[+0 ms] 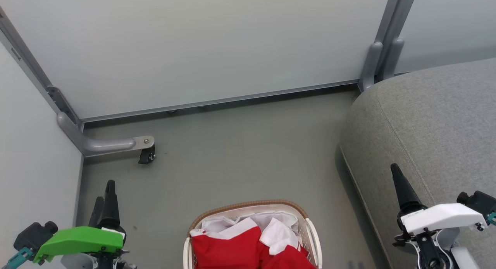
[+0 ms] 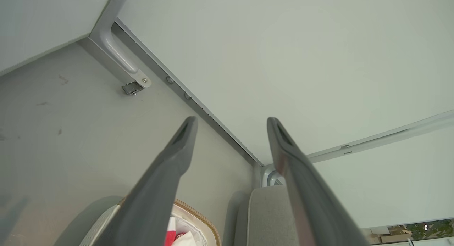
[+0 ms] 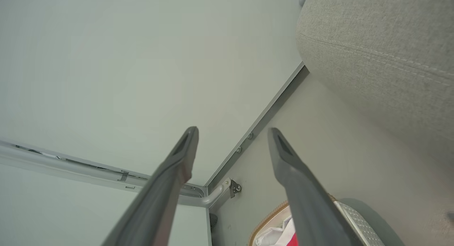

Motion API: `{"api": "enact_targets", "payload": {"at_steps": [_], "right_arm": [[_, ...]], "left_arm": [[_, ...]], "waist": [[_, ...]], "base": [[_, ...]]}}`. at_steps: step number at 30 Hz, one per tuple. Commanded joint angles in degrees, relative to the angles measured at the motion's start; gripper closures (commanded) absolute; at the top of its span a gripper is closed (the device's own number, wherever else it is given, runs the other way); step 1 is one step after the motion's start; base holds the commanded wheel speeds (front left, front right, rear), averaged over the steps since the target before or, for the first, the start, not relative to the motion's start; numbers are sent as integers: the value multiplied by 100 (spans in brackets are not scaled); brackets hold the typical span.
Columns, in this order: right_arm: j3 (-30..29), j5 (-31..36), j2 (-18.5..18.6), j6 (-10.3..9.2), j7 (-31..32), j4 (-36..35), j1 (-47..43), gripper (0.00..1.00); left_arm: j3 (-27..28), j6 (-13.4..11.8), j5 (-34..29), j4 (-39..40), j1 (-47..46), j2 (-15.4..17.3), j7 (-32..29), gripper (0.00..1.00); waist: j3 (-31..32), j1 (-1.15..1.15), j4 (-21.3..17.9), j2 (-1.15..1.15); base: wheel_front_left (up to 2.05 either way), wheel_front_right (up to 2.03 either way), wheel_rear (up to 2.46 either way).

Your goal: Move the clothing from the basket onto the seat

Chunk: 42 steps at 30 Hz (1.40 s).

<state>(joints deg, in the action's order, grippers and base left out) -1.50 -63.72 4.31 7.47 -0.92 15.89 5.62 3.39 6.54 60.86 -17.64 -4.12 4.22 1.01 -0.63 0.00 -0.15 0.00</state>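
Lying heaped in the basket [image 1: 248, 204] on the floor [image 1: 240, 152], the red clothing [image 1: 232, 247] sits midway between the left end effector [image 2: 231, 119] and the right end effector [image 3: 232, 130], both splayed wide and empty, the grey seat [image 1: 426, 118] rising just beyond the right one.

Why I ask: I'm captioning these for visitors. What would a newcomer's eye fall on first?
The bright red clothing with white trim, heaped in the basket at the bottom centre of the head view, stands out against the grey floor. Next comes the big grey seat on the right, no garment on its visible part. The left hand and right hand hang open, holding nothing.
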Motion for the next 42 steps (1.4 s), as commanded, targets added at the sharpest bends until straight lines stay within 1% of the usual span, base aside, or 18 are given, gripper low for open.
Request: {"api": "enact_targets", "payload": {"at_steps": [1, 14, 23, 32, 42], "right_arm": [[29, 253, 65, 1, -71, -60, 193, 0], [173, 1406, 67, 1, -332, -23, 295, 0], [220, 2325, 18, 2, -499, -99, 295, 0], [255, 3024, 7, 2, -649, -151, 363, 0], [400, 3707, 61, 2, -799, 18, 404, 0]], "left_arm": [[-15, -8, -263, 88, -104, 66, 64, 0], [-266, -45, -1465, 34, -92, 146, 326, 0], [-396, -179, -2183, 73, -107, 180, 494, 0], [-493, -298, -2796, 97, -154, 239, 638, 0], [-607, -322, -3361, -1, -96, 244, 793, 0]], "waist": [[0, 0, -4, 0], [-1, 0, -17, 0], [-15, 0, -22, 0], [-32, 0, -26, 0], [-19, 0, -28, 0]], "base": [[0, 0, 0], [0, 0, 0], [0, 0, 0], [0, 0, 0], [0, 0, 0]]}}
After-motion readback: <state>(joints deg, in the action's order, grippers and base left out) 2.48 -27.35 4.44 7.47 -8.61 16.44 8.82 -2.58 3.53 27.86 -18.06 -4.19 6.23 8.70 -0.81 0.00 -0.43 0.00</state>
